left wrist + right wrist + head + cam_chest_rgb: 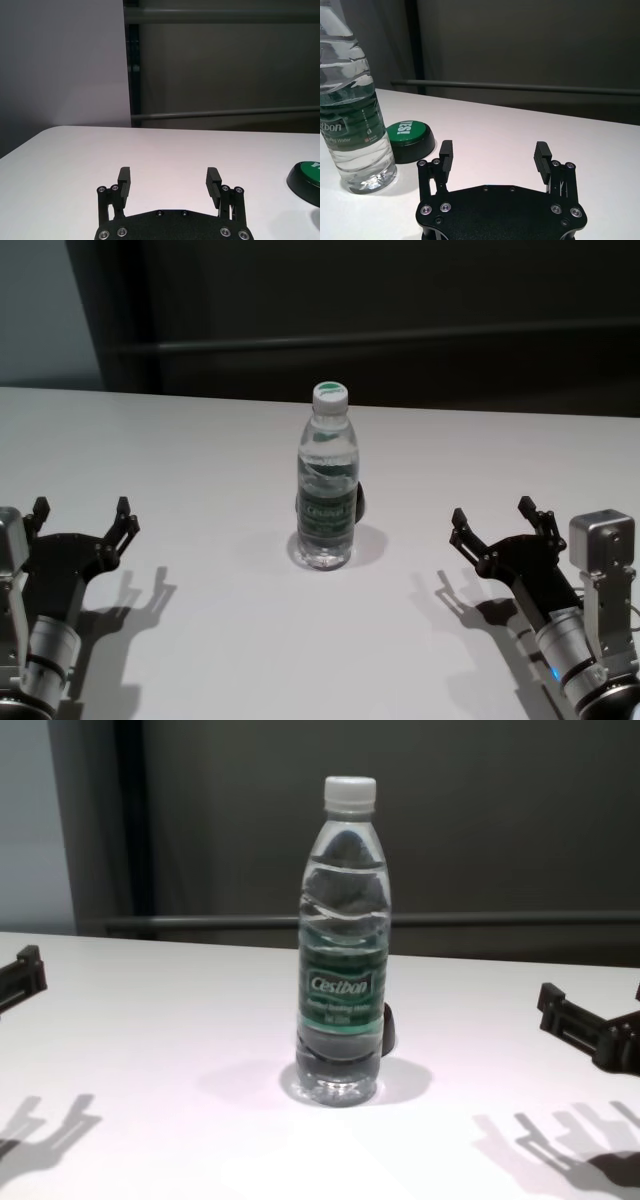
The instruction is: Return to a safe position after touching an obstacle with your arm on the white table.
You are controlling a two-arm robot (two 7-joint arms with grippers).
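Observation:
The obstacle, a clear water bottle (326,480) with a white cap and a green "Cestbon" label, stands upright at the middle of the white table (200,440). It also shows in the chest view (343,950) and the right wrist view (350,110). My left gripper (82,510) is open and empty, low over the table at the near left, well apart from the bottle; it also shows in its wrist view (169,177). My right gripper (492,512) is open and empty at the near right, also apart from the bottle (492,150).
A small dark button with a green top (409,135) lies on the table just behind the bottle to its right; it also shows in the head view (357,502) and the left wrist view (307,175). A dark wall with a rail runs behind the table's far edge.

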